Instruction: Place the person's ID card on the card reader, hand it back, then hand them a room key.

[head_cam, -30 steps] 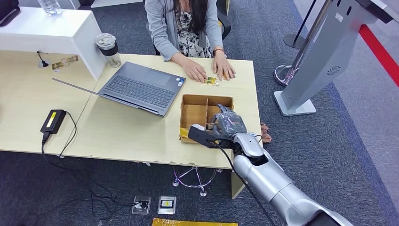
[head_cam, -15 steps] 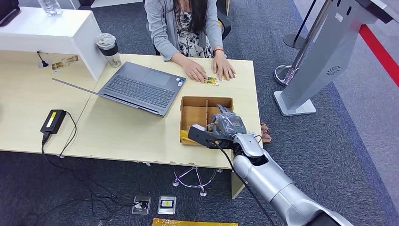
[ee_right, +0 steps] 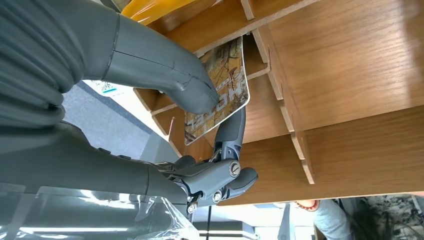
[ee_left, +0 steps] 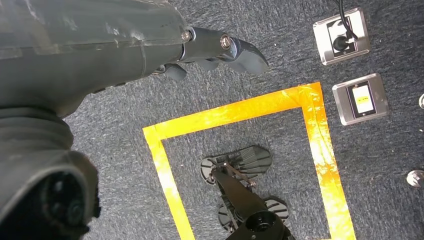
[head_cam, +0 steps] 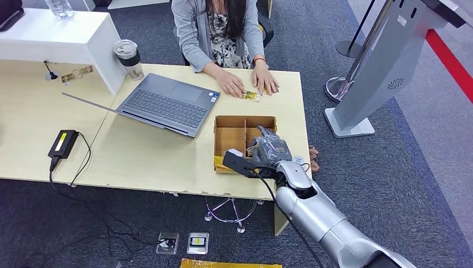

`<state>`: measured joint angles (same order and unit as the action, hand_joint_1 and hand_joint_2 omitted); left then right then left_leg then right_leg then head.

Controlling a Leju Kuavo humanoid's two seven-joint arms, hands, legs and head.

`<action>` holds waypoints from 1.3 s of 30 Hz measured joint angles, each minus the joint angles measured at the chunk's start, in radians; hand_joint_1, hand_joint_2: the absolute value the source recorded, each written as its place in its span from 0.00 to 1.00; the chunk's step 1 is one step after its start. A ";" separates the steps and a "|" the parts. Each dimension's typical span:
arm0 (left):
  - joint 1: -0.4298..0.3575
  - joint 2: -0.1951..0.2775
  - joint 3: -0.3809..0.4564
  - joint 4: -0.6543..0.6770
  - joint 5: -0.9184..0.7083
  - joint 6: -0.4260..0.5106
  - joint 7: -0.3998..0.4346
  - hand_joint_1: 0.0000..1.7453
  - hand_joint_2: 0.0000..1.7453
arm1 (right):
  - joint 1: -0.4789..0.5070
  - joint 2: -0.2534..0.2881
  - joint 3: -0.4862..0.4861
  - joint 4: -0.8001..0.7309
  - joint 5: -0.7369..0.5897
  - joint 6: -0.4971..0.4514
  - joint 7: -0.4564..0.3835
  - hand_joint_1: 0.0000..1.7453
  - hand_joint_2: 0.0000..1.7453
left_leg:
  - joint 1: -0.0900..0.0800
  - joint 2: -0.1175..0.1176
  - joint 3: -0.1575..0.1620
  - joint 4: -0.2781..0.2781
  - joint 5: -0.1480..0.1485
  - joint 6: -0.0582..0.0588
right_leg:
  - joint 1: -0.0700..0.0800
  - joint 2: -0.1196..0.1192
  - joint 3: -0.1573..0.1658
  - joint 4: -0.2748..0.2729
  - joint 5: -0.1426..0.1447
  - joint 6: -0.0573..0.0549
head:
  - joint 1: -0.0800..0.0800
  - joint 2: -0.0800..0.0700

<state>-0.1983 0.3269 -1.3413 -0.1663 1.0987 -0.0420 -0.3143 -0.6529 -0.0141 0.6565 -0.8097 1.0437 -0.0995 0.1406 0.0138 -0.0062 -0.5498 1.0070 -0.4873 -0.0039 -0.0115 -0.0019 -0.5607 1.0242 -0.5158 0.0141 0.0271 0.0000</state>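
Right robot hand [ee_right: 200, 95] pinches the room key [ee_right: 220, 92] inside the wooden box [head_cam: 244, 120], barely shifted since earlier; you next lift toward the person [head_cam: 220, 33] at 12 o'clock.

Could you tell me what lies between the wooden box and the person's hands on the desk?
Bare desk; the head view shows nothing between box and hands.

key card [ee_right: 220, 85] with partly hidden lettering, not legible
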 joint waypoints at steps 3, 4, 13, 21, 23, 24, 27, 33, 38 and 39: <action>0.000 0.000 0.000 0.000 0.000 0.000 0.000 0.00 0.00 | 0.001 -0.001 0.000 0.006 -0.001 -0.018 -0.006 1.00 1.00 | 0.000 0.000 0.000 0.000 0.000 0.000 | 0.000 0.000 0.000 0.000 0.000 0.000 | 0.000 0.000; 0.000 0.000 0.000 0.000 0.000 0.000 0.000 0.00 0.00 | 0.001 -0.001 0.000 0.007 -0.002 -0.021 -0.009 1.00 1.00 | 0.000 0.000 0.000 0.000 0.000 0.000 | 0.000 0.000 0.000 0.000 0.000 0.000 | 0.000 0.000; 0.000 0.000 0.000 0.000 0.000 0.002 -0.009 0.00 0.00 | -0.019 -0.010 -0.020 -0.058 -0.014 -0.003 -0.014 1.00 1.00 | 0.000 0.000 0.000 0.000 0.000 0.000 | 0.000 0.001 0.000 0.000 0.000 0.000 | 0.000 0.000; 0.001 0.000 0.000 0.000 0.000 0.003 -0.018 0.00 0.00 | -0.051 -0.024 -0.049 -0.184 -0.038 0.019 -0.013 1.00 1.00 | 0.000 0.000 0.000 0.000 0.000 0.000 | 0.000 0.001 0.000 0.000 0.000 0.000 | 0.000 0.000; 0.001 0.000 0.000 0.000 0.000 0.004 -0.018 0.00 0.00 | -0.055 -0.025 -0.054 -0.206 -0.047 0.022 -0.015 1.00 1.00 | 0.000 0.000 0.000 0.000 0.000 0.000 | 0.000 0.001 0.000 0.000 0.000 0.000 | 0.000 0.000; 0.001 0.000 0.000 0.000 0.000 0.004 -0.018 0.00 0.00 | -0.057 -0.025 -0.056 -0.214 -0.052 0.022 -0.016 1.00 1.00 | 0.000 0.000 0.000 0.000 0.000 0.000 | 0.000 0.001 0.000 0.000 0.000 0.000 | 0.000 0.000; 0.001 0.000 0.000 0.000 0.001 0.005 -0.018 0.00 0.00 | -0.061 -0.025 -0.062 -0.230 -0.090 0.014 -0.026 1.00 1.00 | 0.000 0.000 0.000 0.000 0.000 0.000 | 0.000 0.001 0.000 0.000 0.000 0.000 | 0.000 0.000; 0.001 -0.001 0.000 0.000 0.000 0.007 -0.018 0.00 0.00 | -0.083 -0.022 -0.064 -0.228 -0.189 -0.023 -0.066 1.00 1.00 | 0.000 0.000 0.000 0.000 0.000 0.000 | 0.000 0.001 0.000 0.000 0.000 0.000 | 0.000 0.000; 0.001 -0.002 0.000 0.000 -0.005 0.010 -0.018 0.00 1.00 | -0.140 -0.012 -0.064 -0.184 -0.214 -0.048 -0.099 1.00 1.00 | 0.000 0.000 0.000 0.000 0.000 0.000 | 0.000 0.001 0.000 0.000 0.000 0.000 | 0.000 0.000; 0.001 -0.002 0.000 0.000 -0.006 0.010 -0.019 0.00 1.00 | -0.151 -0.010 -0.064 -0.172 -0.216 -0.051 -0.105 1.00 1.00 | 0.000 0.000 0.000 0.000 0.000 0.000 | 0.000 0.000 0.000 0.000 0.000 0.000 | 0.000 0.000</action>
<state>-0.1975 0.3248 -1.3413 -0.1663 1.0922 -0.0317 -0.3329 -0.8037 -0.0241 0.5924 -0.9817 0.8279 -0.1507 0.0351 0.0138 -0.0059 -0.5501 1.0071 -0.4871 -0.0038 -0.0116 -0.0015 -0.5606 1.0245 -0.5156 0.0141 0.0272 0.0000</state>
